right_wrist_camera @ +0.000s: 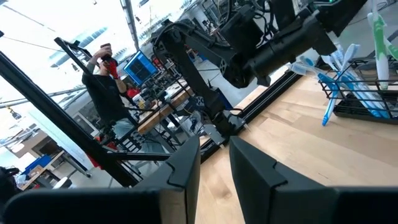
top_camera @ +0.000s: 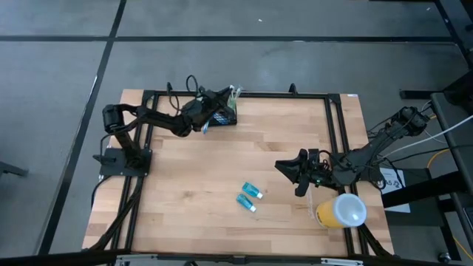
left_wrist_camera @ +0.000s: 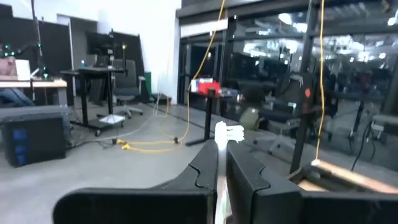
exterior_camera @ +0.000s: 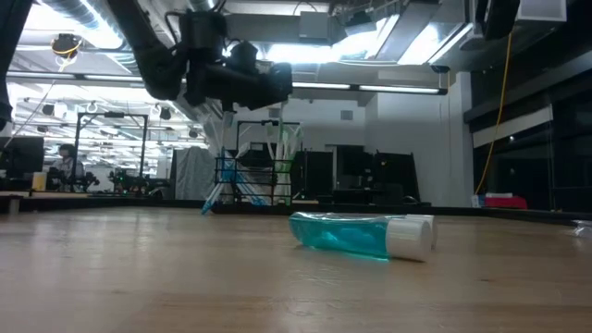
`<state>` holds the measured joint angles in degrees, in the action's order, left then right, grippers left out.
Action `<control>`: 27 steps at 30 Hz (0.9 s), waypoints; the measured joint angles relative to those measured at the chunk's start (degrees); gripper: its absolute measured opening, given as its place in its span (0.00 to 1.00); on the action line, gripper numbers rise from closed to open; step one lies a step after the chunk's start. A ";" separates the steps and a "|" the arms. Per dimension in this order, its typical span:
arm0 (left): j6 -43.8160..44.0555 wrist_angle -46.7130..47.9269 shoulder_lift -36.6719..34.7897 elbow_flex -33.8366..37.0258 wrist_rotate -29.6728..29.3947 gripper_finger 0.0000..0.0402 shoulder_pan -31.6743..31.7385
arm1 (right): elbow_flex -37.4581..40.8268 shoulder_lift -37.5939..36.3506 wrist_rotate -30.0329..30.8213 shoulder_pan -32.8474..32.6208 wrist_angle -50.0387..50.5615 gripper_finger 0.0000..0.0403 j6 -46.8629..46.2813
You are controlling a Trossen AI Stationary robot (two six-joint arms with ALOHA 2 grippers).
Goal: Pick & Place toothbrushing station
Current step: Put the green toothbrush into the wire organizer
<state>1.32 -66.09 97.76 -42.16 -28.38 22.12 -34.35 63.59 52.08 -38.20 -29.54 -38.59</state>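
Left claw (top_camera: pixel 220 103) is up at the far edge of the counter (top_camera: pixel 222 162), clamped on a white toothbrush (left_wrist_camera: pixel 222 134) right by the toothbrushing station (top_camera: pixel 224 116). Right claw (top_camera: pixel 292 171) sits part open with nothing in it, well apart, near the yellow cup (top_camera: pixel 340 210).

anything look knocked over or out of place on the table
Yes: the yellow cup stands upright near the right end effector, but two blue tubes lie loose mid-table. One blue brush leans out of the holder.
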 joint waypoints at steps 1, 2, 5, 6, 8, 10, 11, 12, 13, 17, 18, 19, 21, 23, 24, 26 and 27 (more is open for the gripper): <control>0.01 0.23 0.25 0.04 -0.14 0.02 -0.13 | 0.00 0.00 0.00 0.00 0.00 0.22 0.00; 0.02 -0.66 0.82 -0.02 -0.24 0.02 -0.38 | 0.00 0.00 0.00 0.00 0.00 0.22 0.02; 0.07 -3.56 2.90 -0.05 -1.67 0.02 -0.75 | 0.00 0.00 0.00 0.00 0.00 0.22 0.02; 0.37 -4.66 3.70 -0.05 -1.64 0.02 -0.77 | 0.00 0.00 0.00 0.00 0.00 0.22 0.02; 1.65 -7.33 5.56 -0.05 -1.94 0.02 -0.73 | 0.00 0.00 0.00 0.00 0.00 0.22 0.01; 1.32 -9.44 7.47 -0.05 -2.64 0.02 -0.71 | 0.00 0.00 0.00 0.00 -0.02 0.22 -0.45; -0.15 -10.71 8.23 -0.05 -2.59 0.02 -0.71 | 0.00 0.00 -0.01 0.00 0.00 0.22 -0.80; -1.86 -12.44 8.74 -0.05 -2.34 0.02 -0.71 | 0.00 0.00 -0.03 0.00 -0.01 0.22 -1.12; -3.10 -13.42 8.79 -0.05 -2.01 0.04 -0.72 | 0.00 0.00 -0.18 -0.02 -0.02 0.22 -1.29; -3.94 -13.37 8.80 -0.10 -1.78 0.16 -0.61 | 0.00 0.00 -0.44 -0.07 -0.01 0.22 -1.15; -3.63 -13.42 8.78 -0.10 -1.52 0.19 -0.46 | 0.00 0.00 -0.44 -0.05 0.00 0.22 -1.01; -3.54 -13.48 8.78 -0.10 -1.08 0.21 -0.31 | 0.00 0.00 -0.44 -0.05 0.00 0.22 -0.91; -3.41 -13.42 8.78 -0.10 -0.60 0.26 -0.23 | 0.00 0.00 -0.44 -0.07 0.00 0.22 -0.68; -3.42 -13.90 8.78 -0.10 -0.57 0.30 -0.23 | 0.00 0.00 -0.44 -0.07 -0.02 0.22 -0.59; -3.31 -13.98 8.78 -0.10 -0.55 0.31 -0.23 | 0.00 0.00 -0.44 -0.04 0.00 0.22 -0.59; -2.70 -14.50 8.78 -0.10 -0.47 0.34 -0.25 | 0.00 0.00 -0.44 -0.07 0.00 0.22 -0.71; -2.72 -15.79 8.78 -0.10 -0.44 0.35 -0.26 | 0.00 0.00 -0.44 -0.07 0.00 0.22 -0.83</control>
<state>-1.40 -81.88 106.54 -42.26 -28.82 21.85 -34.35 63.59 51.64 -38.26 -29.54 -39.42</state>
